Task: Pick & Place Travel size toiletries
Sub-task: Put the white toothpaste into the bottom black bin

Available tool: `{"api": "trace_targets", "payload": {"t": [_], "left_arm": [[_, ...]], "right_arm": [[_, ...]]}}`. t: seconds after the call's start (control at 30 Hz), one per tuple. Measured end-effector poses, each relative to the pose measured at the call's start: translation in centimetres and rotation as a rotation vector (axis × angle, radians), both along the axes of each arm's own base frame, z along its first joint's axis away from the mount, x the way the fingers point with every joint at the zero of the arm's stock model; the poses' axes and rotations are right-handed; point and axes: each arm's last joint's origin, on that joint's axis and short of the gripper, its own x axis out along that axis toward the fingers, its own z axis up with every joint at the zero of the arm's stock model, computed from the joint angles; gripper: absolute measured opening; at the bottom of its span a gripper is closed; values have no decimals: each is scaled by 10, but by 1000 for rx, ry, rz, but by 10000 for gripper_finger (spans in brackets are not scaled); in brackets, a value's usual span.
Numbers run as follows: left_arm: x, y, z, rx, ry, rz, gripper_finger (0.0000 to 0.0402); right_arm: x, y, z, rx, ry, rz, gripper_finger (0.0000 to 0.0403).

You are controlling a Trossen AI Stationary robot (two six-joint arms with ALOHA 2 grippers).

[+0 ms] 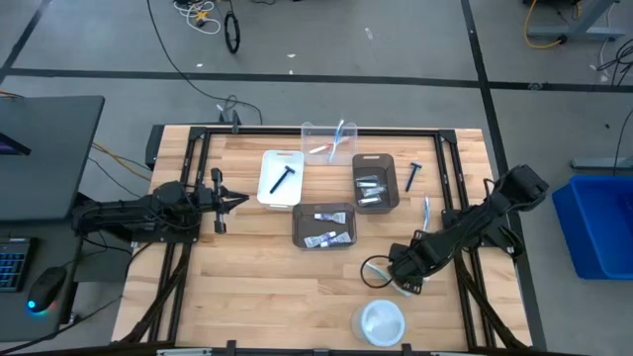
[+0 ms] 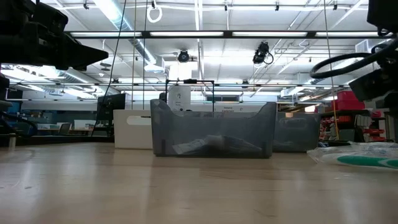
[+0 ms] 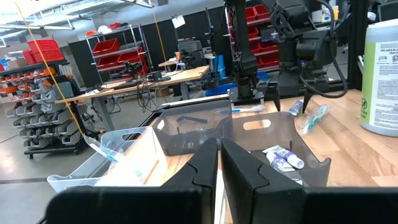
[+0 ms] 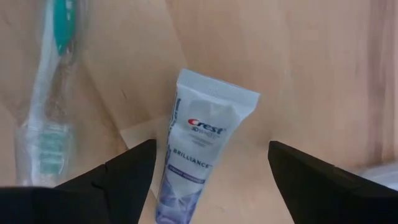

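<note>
A small white toothpaste tube [image 4: 198, 155] lies flat on the wooden table. My right gripper [image 4: 211, 148] points down over it, open, with one finger on either side of the tube and nothing touching. In the high view this gripper [image 1: 405, 279] stands near the table's right front and hides the tube. A wrapped toothbrush [image 4: 45, 106] lies beside the tube. My left gripper [image 1: 233, 203] waits shut at the table's left, pointing level toward the bins, with nothing between its fingers [image 3: 219, 163].
In mid-table stand a white bin [image 1: 280, 179] with a black razor, a clear bin [image 1: 329, 141] with toothbrushes, and two dark grey bins [image 1: 374, 183] [image 1: 323, 226] with small tubes. A razor [image 1: 413, 176] and a toothbrush [image 1: 426, 209] lie loose. A round white canister [image 1: 381, 321] sits at the near edge.
</note>
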Motion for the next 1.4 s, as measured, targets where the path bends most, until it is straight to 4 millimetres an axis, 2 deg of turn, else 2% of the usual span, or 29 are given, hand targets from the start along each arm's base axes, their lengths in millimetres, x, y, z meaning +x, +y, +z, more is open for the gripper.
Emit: {"api": "trace_targets", "payload": {"t": [0.27,0.63,0.8,1.4], "left_arm": [[0,0,0,0,0,0,27],[0,0,0,0,1,0,27],[0,0,0,0,0,1,27],[0,0,0,0,0,0,27]], "right_arm": [[2,2,-3,10,7,-20,297],[3,3,-4,28,3,-24,200],[3,3,-4,27,4,-23,169],[5,4,-1,29,-6,-9,135]]}}
